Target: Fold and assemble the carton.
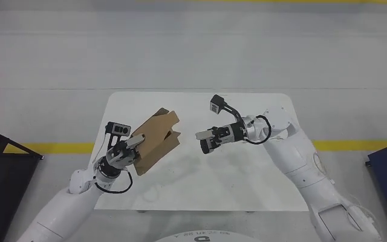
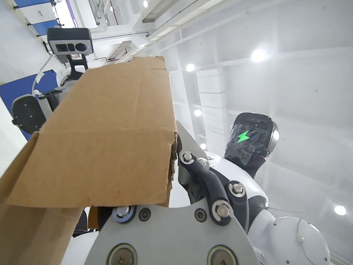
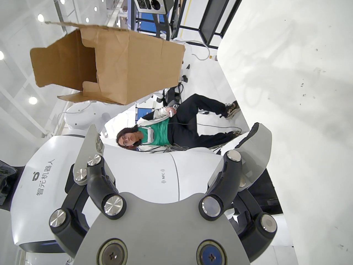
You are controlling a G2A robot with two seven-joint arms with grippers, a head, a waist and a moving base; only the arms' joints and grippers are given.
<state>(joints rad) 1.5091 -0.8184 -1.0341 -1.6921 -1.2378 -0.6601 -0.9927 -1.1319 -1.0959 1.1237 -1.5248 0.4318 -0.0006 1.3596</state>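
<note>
Tabletop (image 1: 242, 175), left edge: your left gripper (image 1: 138, 141) clamps the carton (image 1: 158, 136), tube erected, flaps unfolded; right gripper (image 1: 202, 143) spread, empty.

The carton (image 2: 104, 139) is covering one finger of the left gripper (image 1: 135, 143), is running off the left wrist view's edge, and is hiding some tabletop (image 1: 242, 181) near its left edge.
</note>
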